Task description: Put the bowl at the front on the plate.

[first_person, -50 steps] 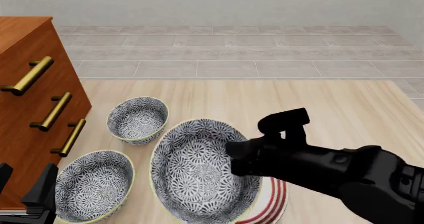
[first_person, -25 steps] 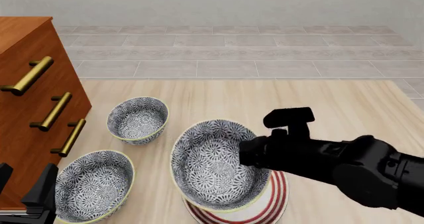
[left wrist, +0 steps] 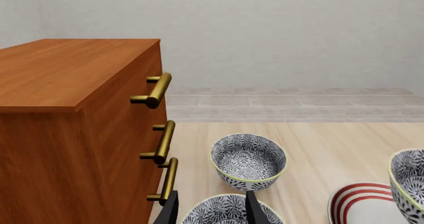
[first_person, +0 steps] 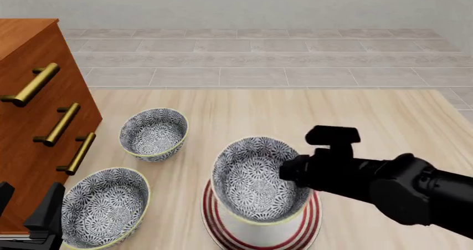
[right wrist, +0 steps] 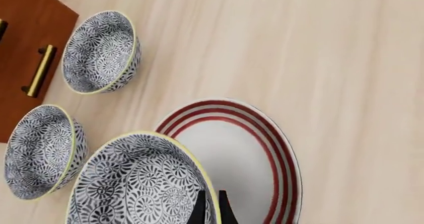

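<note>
Bowl over the plate, rim pinched

My left gripper (left wrist: 210, 211) idles with fingers apart beside the drawers (first_person: 30, 122); my right gripper (right wrist: 209, 206) clamps the bowl (first_person: 255, 178) by its rim above the plate (first_person: 310, 219), ready for release. The right wrist view shows bare plate beneath it.
</note>
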### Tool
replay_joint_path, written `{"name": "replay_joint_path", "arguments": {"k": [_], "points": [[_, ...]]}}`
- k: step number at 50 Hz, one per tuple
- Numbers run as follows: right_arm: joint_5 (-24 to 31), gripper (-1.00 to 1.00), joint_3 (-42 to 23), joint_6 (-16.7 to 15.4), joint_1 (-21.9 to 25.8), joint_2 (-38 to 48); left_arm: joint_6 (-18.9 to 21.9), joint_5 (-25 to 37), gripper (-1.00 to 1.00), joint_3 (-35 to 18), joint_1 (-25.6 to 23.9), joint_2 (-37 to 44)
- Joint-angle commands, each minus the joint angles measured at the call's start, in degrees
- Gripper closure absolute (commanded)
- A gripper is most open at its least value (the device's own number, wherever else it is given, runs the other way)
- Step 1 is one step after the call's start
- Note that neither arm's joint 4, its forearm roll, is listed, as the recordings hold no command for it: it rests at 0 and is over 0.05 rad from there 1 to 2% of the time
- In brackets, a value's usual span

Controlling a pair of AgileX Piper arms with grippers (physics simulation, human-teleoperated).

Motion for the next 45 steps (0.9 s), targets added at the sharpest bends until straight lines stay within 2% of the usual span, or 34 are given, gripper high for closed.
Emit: {"name": "replay_joint_path", "arguments": {"k": [1, 11, 28, 45], "points": [[-2.1, 1.0, 1.3, 0.1, -3.2, 1.6, 0.0, 0.0, -1.0, 0.0, 0.0, 0.0], [-5.9, 1.0, 2.9, -0.4, -5.0, 4.9, 0.0, 0.0, -1.0, 0.0, 0.0, 0.0], [-13.3, 1.0, 7.3, 2.5, -3.9, 9.0, 0.0, 0.0, -1.0, 0.0, 0.0, 0.0], [-14.7, 1.0, 7.8, 1.9, -4.1, 10.7, 0.0, 0.0, -1.0, 0.0, 0.0, 0.0]]}}
